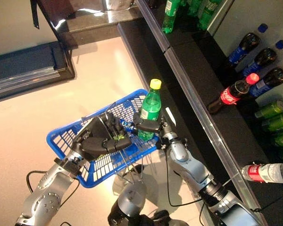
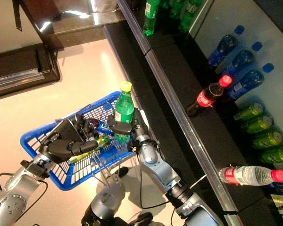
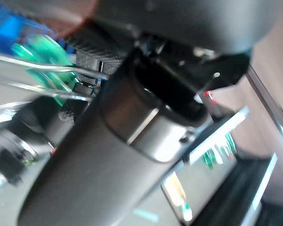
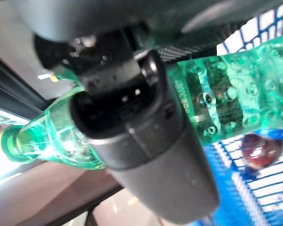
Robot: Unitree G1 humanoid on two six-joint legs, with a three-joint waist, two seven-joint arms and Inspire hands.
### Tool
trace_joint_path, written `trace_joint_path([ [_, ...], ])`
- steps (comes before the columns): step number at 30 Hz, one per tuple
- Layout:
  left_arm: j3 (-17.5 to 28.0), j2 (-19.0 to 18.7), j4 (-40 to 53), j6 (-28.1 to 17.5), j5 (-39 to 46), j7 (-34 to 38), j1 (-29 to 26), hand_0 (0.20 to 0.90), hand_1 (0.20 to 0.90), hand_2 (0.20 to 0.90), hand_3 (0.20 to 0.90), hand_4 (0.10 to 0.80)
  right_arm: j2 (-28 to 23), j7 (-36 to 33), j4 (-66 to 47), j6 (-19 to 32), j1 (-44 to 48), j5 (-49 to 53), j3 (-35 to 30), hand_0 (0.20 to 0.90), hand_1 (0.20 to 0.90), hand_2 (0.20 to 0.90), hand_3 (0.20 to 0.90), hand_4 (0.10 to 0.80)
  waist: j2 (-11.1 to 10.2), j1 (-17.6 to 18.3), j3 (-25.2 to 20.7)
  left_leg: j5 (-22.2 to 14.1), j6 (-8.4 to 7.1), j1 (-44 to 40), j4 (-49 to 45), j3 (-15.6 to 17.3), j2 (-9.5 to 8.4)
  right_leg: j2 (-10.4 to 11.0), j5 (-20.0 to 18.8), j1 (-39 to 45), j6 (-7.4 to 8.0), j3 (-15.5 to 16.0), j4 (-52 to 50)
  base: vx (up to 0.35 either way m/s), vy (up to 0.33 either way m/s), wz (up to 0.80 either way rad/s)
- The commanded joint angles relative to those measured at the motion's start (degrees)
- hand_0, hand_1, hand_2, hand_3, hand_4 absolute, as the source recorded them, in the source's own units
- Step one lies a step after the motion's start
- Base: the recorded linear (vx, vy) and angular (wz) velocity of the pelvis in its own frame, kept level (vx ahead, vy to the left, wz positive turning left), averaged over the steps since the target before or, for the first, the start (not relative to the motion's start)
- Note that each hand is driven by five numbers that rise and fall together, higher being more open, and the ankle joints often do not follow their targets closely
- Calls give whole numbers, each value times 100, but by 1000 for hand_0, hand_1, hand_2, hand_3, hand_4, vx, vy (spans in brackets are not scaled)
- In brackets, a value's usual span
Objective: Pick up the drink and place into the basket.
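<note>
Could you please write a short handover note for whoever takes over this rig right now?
Right hand: shut on the green bottle, which is upright with its yellow cap on, over the basket's right side.
Left hand: curled round the metal handle of the blue basket, carrying it.
Already in the basket: another green bottle lying down and at least one dark item.
Done: drink picked from the shelf and brought over the basket.
Left: lower the bottle inside, open the right hand and withdraw it. More drinks remain on the shelf to the right.
</note>
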State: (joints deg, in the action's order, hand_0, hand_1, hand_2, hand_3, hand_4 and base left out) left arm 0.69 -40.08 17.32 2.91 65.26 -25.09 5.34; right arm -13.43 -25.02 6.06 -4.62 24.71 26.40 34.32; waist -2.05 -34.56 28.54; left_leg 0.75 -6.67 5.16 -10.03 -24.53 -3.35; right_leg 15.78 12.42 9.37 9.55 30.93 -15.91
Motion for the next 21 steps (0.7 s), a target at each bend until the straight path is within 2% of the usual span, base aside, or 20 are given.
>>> trace_joint_path([
  [1,496,240,2162,-2012,779,-1319,-1266,300,300,300,200,100,683,-19,-414,903,788,-210,622,300,300,300,200,100,175,206,-1288,8,106,132,-171,169,-95,-522,15,230,-525,-43,-142,53,-15,5],
  [6,297,171,2202,-1910,1037,-883,-1598,300,300,300,200,100,971,-135,-207,977,815,-32,954,300,300,300,200,100,153,187,-1307,40,98,118,-127,165,-80,-492,28,213,-503,-18,-202,35,-7,1],
  [13,-11,403,2167,-1775,937,-545,-1884,300,300,300,200,100,1431,-204,237,839,931,-281,1302,300,300,300,200,100,195,148,-1268,134,101,157,-39,124,-97,-448,52,134,-511,33,-291,0,-9,3],
  [21,-71,517,2151,-1709,833,-581,-1909,300,300,300,200,100,1487,-70,771,562,1063,-938,1475,300,300,300,200,100,237,104,-1254,196,100,209,-16,80,-136,-381,53,32,-508,95,-382,-2,-2,7],
])
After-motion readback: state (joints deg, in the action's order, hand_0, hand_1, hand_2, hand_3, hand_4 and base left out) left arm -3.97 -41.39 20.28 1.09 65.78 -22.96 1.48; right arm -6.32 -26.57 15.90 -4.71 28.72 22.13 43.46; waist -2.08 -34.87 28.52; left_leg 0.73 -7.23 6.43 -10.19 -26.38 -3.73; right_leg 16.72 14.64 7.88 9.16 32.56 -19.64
